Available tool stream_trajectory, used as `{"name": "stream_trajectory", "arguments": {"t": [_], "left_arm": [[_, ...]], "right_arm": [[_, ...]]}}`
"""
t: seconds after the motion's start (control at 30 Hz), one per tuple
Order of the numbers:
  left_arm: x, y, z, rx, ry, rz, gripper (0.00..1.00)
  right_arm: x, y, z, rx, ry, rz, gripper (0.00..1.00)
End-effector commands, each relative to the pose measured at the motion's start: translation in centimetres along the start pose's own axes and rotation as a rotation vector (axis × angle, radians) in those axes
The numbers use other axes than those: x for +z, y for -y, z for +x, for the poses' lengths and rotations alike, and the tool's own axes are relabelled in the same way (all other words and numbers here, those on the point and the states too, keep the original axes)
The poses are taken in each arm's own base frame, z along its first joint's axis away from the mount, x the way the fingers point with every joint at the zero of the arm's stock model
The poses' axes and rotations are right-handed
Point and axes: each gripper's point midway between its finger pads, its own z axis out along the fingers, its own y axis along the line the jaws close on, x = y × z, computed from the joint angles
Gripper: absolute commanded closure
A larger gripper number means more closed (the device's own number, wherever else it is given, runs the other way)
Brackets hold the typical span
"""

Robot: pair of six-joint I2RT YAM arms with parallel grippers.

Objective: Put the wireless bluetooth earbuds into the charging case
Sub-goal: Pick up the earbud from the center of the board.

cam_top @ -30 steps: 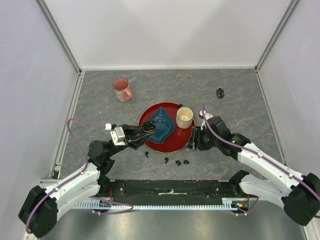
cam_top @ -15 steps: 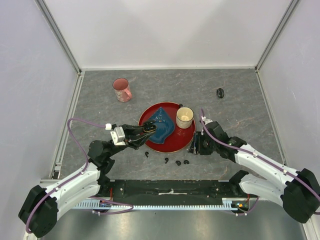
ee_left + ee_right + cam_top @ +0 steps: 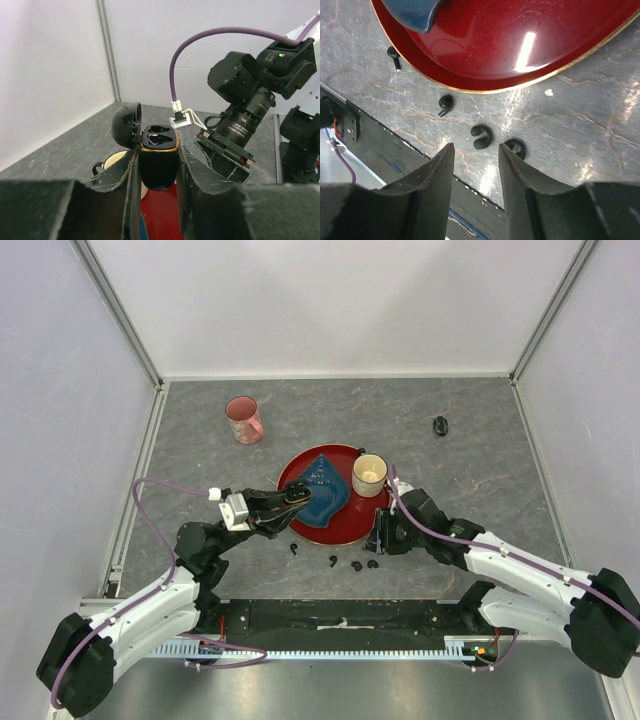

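- Since the earlier frames, the right gripper (image 3: 475,150) has travelled left along the near rim of the glossy red round plate (image 3: 520,30). The left gripper (image 3: 157,150) has held position.
- Right fingers (image 3: 432,190): spread apart and empty, hovering above the grey marbled tabletop (image 3: 580,125).
- Four tiny black curled wireless bluetooth earbuds (image 3: 481,137) lie loose on the tabletop beside the plate's near rim. One sits just ahead of the finger gap and another just beside it. None is in the case.
- Left fingers (image 3: 120,185): clamped on the glossy black oval charging case (image 3: 159,167), held upright with its lid hinged open and both sockets empty.
- Step in hand: approach for the first earbud pick-up.
- Next move, as judged: centre the gap over the nearest earbud, descend, and close gently, since so small a curved piece could slip. Then carry it to the open case.
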Motion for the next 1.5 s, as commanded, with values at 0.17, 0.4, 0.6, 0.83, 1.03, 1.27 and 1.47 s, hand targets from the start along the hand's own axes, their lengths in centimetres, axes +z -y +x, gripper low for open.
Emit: {"name": "stream_trajectory", "arguments": {"t": [0.17, 0.4, 0.6, 0.83, 1.03, 1.27, 1.47], "left_arm": [[-1.2, -2.4, -0.1, 0.091, 0.005, -0.152, 0.98], [-1.7, -3.0, -0.5, 0.100, 0.015, -0.197, 0.98], [-2.4, -3.4, -0.9, 0.104, 0.035, -0.240, 0.98], [-3.0, -4.1, -0.9, 0.109, 0.030, -0.289, 0.98], [-3.5, -4.9, -0.8, 0.115, 0.033, -0.344, 0.98], [-3.5, -5.0, -0.6, 0.114, 0.028, -0.347, 0.98], [-3.6, -5.3, -0.5, 0.117, 0.023, -0.363, 0.98]], "right_arm": [[2.4, -2.3, -2.3, 0.158, 0.181, 0.079, 0.53], [4.8, -5.4, 0.1, 0.123, 0.172, 0.190, 0.48], [6.2, -6.3, 0.2, 0.127, 0.182, 0.259, 0.46], [7.4, -5.6, 1.1, 0.140, 0.164, 0.326, 0.47], [7.9, -5.3, 1.4, 0.131, 0.152, 0.357, 0.49], [8.8, -5.4, 1.9, 0.103, 0.123, 0.375, 0.53], [9.2, -4.9, 2.2, 0.083, 0.108, 0.408, 0.57]]}}
